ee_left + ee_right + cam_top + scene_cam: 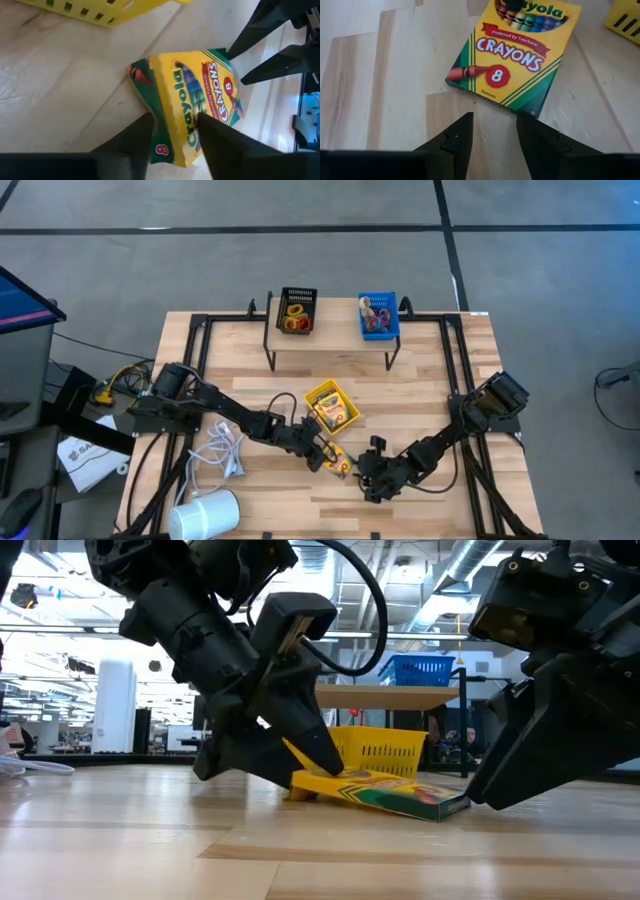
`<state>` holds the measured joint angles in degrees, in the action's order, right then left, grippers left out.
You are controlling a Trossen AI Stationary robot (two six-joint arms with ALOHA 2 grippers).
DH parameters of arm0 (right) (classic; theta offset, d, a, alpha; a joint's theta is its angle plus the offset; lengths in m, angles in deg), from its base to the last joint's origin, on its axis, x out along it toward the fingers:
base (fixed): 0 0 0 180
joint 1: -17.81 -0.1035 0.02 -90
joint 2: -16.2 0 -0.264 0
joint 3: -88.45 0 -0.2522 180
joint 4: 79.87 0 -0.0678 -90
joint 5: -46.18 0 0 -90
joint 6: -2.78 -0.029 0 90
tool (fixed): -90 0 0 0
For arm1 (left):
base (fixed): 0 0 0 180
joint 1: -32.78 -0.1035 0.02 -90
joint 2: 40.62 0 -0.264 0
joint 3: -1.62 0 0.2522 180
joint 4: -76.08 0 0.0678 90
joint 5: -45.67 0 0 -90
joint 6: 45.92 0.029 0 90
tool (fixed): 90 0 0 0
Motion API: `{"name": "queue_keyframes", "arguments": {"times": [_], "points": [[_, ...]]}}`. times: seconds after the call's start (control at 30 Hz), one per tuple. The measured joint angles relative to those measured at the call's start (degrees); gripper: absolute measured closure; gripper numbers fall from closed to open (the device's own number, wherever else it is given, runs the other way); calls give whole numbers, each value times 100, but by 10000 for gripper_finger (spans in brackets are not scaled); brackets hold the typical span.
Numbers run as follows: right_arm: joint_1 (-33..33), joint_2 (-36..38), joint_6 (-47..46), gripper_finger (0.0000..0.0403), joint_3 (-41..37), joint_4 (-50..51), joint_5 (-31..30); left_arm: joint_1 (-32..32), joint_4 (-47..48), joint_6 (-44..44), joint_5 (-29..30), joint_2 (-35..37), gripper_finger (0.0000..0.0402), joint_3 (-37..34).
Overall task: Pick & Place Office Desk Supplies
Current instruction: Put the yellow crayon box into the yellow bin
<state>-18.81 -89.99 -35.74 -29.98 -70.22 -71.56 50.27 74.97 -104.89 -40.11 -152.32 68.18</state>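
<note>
Black bin (297, 310) and blue bin (379, 316) on the far shelf are already holding rings; yellow bin (331, 407) is holding two crayon boxes. Left gripper (331, 457) is clamping a third crayon box (192, 107), tilted, far end resting on the table just near of the yellow bin. Right gripper (492, 135) is waiting beside it, fingers apart, empty. Only the low view is showing the tilt.

The crayon box (512, 60) reads "Crayola", "CRAYONS", "8", "Preferred by Teachers!" (smaller, "Nontoxic").
</note>
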Motion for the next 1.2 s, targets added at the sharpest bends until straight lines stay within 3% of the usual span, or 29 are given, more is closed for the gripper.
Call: {"name": "queue_keyframes", "arguments": {"times": [0.23, 0.3, 0.53, 0.9, 1.2], "points": [[-9, 7, 0, 253, -2, 31, 49, -27, -358, 318, -230, -31, 378, -15], [-9, 7, -2, 253, -2, 34, 55, -28, -396, 324, -276, -31, 389, -19], [-7, 7, 0, 253, -2, 37, 69, -30, -412, 357, -309, -31, 350, -20], [-7, 7, 2, 253, -2, 41, 72, -86, -423, 356, -273, -31, 342, -20], [-7, 7, 17, 253, -2, 48, 72, -94, -441, 351, -259, -31, 305, -20]]}}
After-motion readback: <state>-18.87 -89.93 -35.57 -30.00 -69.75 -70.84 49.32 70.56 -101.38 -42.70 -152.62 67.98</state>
